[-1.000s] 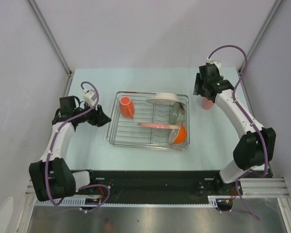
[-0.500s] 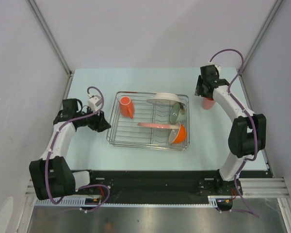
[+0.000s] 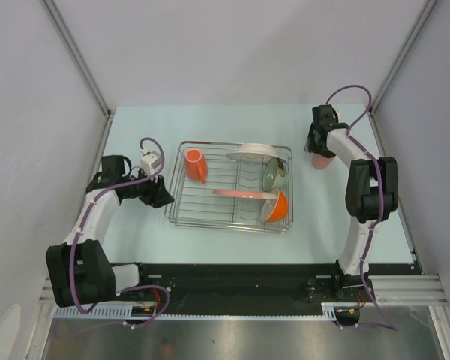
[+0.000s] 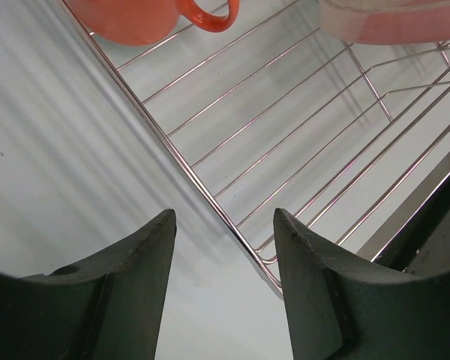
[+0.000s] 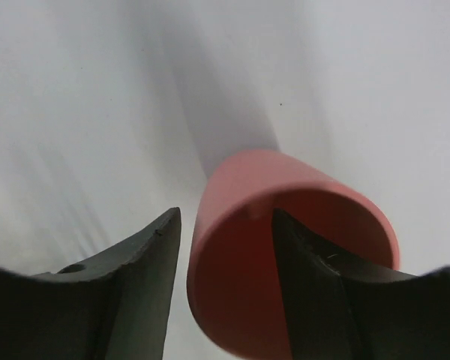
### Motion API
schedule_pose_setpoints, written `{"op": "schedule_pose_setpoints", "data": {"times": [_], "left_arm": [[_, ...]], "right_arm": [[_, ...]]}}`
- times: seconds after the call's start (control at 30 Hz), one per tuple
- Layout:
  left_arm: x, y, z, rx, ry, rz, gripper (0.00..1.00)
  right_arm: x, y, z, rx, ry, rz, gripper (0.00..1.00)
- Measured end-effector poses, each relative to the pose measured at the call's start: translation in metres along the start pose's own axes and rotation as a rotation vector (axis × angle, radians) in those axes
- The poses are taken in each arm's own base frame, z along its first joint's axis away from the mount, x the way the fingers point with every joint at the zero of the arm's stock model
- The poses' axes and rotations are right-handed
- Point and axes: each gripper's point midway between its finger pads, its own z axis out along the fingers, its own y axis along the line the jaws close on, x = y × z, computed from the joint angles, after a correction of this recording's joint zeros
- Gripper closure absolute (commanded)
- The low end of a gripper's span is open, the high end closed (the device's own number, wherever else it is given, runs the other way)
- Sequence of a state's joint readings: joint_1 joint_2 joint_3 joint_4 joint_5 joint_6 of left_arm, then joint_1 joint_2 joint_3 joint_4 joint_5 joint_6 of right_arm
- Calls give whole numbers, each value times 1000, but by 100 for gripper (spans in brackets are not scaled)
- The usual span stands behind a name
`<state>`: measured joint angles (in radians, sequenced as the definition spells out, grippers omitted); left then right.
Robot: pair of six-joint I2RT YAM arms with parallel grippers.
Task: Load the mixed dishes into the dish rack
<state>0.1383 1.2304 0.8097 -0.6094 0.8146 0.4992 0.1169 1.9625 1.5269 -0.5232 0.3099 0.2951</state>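
Observation:
The dish rack [image 3: 174, 196] stands mid-table holding the orange mug [image 3: 195, 164], the white plate [image 3: 253, 153], the grey-green bowl [image 3: 272, 174], the salmon-pink plate [image 3: 244, 193] and the orange bowl [image 3: 276, 206]. To its right, the salmon-pink cup [image 3: 321, 160] stands upright on the table. My right gripper [image 3: 319, 146] is over it and open. In the right wrist view its jaws [image 5: 225, 212] straddle the wall of the cup [image 5: 255, 247]: one finger is inside and the other is outside with a small gap. My left gripper [image 3: 163, 199] is open at the rack's near-left corner, with the rack rim [image 4: 202, 187] showing between its fingers [image 4: 223, 225].
The left wrist view shows the mug [image 4: 135, 15] and the pink plate [image 4: 390, 22] at the top edge. Grey walls enclose the table on three sides. A black rail [image 3: 232, 277] runs along the near edge.
My right arm has folded in and the gripper has come down over the cup, its jaws narrowing. The left gripper has edged towards the rack's corner.

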Motion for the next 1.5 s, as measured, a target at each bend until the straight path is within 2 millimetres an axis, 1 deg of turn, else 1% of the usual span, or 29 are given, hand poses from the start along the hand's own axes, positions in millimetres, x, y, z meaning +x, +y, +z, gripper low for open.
{"op": "schedule_pose_setpoints", "data": {"times": [0.03, 0.1, 0.13, 0.2, 0.23, 0.4, 0.47, 0.53, 0.6, 0.67, 0.73, 0.8, 0.83, 0.9, 0.93, 0.97, 1.03, 1.07, 1.17, 1.23, 1.3, 1.33, 1.37, 1.43, 1.47, 1.5], "left_arm": [[1, 0, 2, 4, 3, 0, 41], [4, -2, 5, 14, 10, 2, 41], [6, -4, 7, 19, 14, 2, 41], [10, -9, 10, 33, 24, -3, 41], [13, -11, 12, 41, 30, -5, 41], [20, -20, 16, 58, 44, -25, 40], [18, -21, 15, 51, 43, -25, 41], [18, -22, 15, 43, 49, -21, 41], [18, -22, 16, 38, 54, -21, 41], [19, -23, 17, 35, 61, -23, 41], [19, -25, 19, 27, 74, -9, 41], [19, -30, 22, 31, 85, 1, 41], [19, -32, 23, 37, 88, 5, 41], [19, -39, 26, 54, 97, 12, 41], [19, -42, 27, 62, 101, 15, 40], [19, -44, 28, 65, 102, 17, 41], [20, -49, 29, 78, 109, 20, 41], [20, -50, 29, 82, 114, 22, 41], [21, -56, 30, 94, 130, 26, 40], [22, -59, 29, 103, 141, 24, 38], [21, -62, 27, 109, 152, 20, 29], [21, -63, 25, 112, 157, 21, 22], [19, -64, 23, 113, 160, 24, 10], [6, -67, 16, 112, 158, 52, 4], [-3, -68, 12, 108, 151, 70, 0], [-13, -69, 7, 98, 138, 89, 0]], "right_arm": [[1, 1, 5, -1, 8, 5, 61], [4, 4, 11, -6, 20, 0, 73], [6, 5, 13, -11, 27, 3, 86], [8, 9, 15, -22, 35, 13, 97], [8, 10, 14, -27, 37, 10, 100], [8, 19, 10, -55, 36, 9, 100], [5, 21, 4, -69, 29, 13, 100], [-3, 23, -7, -92, 11, 22, 100], [-15, 25, -25, -124, -19, 39, 100], [-32, 28, -50, -168, -64, 65, 100], [-56, 31, -83, -222, -135, 96, 100], [-81, 32, -123, -285, -221, 132, 100], [-88, 32, -135, -303, -243, 140, 100], [-107, 33, -174, -364, -318, 165, 100], [-114, 33, -189, -388, -347, 174, 100], [-118, 33, -199, -404, -365, 178, 100], [-127, 38, -224, -458, -405, 186, 100], [-129, 43, -237, -497, -415, 187, 100], [-124, 58, -255, -582, -404, 184, 100], [-115, 74, -266, -663, -374, 175, 100], [-105, 89, -275, -746, -347, 172, 100], [-97, 99, -279, -799, -318, 175, 100], [-91, 107, -282, -845, -296, 175, 100], [-74, 128, -290, -958, -234, 172, 100], [-67, 135, -292, -995, -205, 172, 100], [-59, 144, -296, -1042, -173, 171, 100]]}}
